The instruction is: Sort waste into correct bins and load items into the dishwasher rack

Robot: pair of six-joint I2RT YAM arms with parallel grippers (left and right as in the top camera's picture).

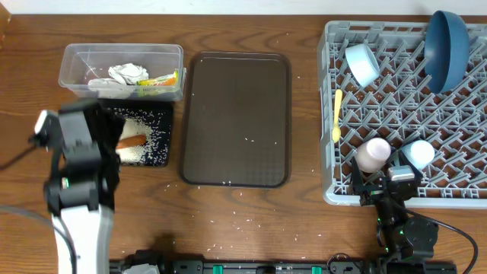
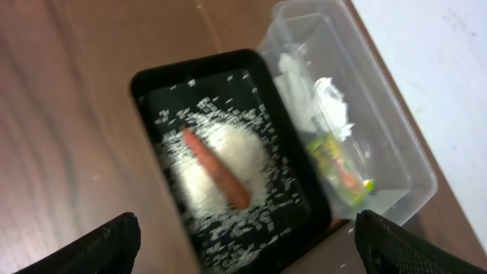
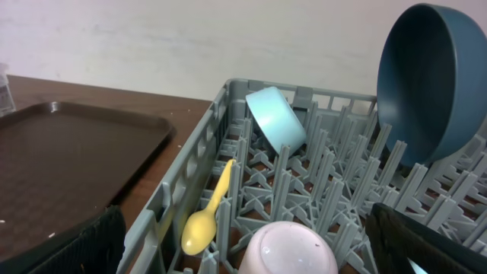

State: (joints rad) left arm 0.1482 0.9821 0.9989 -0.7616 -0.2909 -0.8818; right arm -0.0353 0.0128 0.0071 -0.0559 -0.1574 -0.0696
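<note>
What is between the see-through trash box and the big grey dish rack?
The brown tray lies flat on the table between the clear tub and the grey rack. The overhead view shows this best.

You're at a staged lab bench: wood counter (image 1: 304, 221), plain white wall (image 3: 152, 38), rack (image 1: 396, 114) set straight on it, robot arm (image 1: 80, 221) over it.

Clear tub (image 1: 74, 55) far left: tissue (image 1: 126, 74) and wrapper (image 1: 160, 78) inside. Black tray (image 1: 163, 149) just beside it holds a rice (image 1: 142, 149) heap, with carrot (image 1: 131, 141) on top. Left arm (image 1: 80, 179) overlaps that tray. Brown tray (image 1: 236, 114) at centre. Rack (image 1: 396, 103) on the right: bowl (image 1: 362, 64), bigger bowl (image 1: 447, 47) on edge, spoon (image 1: 337, 114), pink cup (image 1: 374, 154), blue cup (image 1: 418, 154). Right arm (image 1: 392, 202) at the rack's near edge
</note>
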